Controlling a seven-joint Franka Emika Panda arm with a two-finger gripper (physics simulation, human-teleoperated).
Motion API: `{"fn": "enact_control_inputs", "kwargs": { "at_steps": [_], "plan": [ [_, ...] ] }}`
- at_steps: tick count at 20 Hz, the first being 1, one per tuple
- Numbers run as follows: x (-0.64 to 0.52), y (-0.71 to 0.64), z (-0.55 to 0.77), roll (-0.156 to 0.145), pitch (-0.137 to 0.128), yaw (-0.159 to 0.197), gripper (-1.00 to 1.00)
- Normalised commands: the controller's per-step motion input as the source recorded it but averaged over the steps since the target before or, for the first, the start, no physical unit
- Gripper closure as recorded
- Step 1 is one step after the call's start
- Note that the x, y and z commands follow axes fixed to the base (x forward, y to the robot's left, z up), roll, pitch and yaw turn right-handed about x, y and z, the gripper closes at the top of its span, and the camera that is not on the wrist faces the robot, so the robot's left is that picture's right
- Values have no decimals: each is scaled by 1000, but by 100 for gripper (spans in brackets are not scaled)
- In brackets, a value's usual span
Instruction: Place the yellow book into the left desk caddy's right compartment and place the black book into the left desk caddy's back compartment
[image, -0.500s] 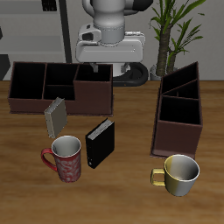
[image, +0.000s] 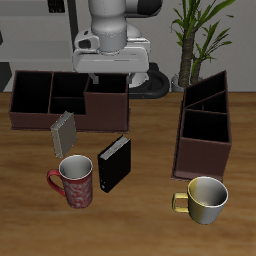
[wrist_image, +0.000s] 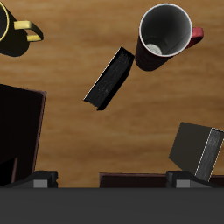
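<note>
The yellow book (image: 63, 133), tan-grey with striped page edges, stands in front of the long-side caddy; the wrist view shows the same yellow book (wrist_image: 197, 150). Nearer the table's middle the black book (image: 114, 164) stands upright beside a red mug, and it is seen from above as black book (wrist_image: 109, 79). The left desk caddy (image: 186, 140) has its long side toward the camera, and its large right compartment (image: 207, 127) holds nothing. My gripper (image: 104, 76) hangs open above the left desk caddy's right end section, far from both books, and its fingertips (wrist_image: 39, 178) are spread wide with nothing between them.
A second maroon caddy (image: 45, 112) shows its narrow end on the right. A red patterned mug (image: 76, 180) stands close to the black book. A yellow-and-white mug (image: 205, 198) sits near the front edge before the right desk caddy. A plant (image: 195, 30) stands behind.
My arm has shifted sideways along the back of the table, toward the side where the yellow book stands. The books, mugs and caddies have not moved.
</note>
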Motion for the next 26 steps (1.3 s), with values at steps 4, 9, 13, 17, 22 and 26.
{"fn": "enact_control_inputs", "kwargs": {
  "at_steps": [4,9,13,17,22,26],
  "plan": [
    [-90,-433,-77,37,-29,-37,-100],
    [-110,-643,-70,42,-86,-57,-100],
    [-125,-507,-154,21,-43,-35,-100],
    [-63,-527,-185,2,-21,-16,-100],
    [-7,-293,-132,39,-3,-30,-100],
    [-39,-388,-164,-5,-65,-38,-100]
  ]
}}
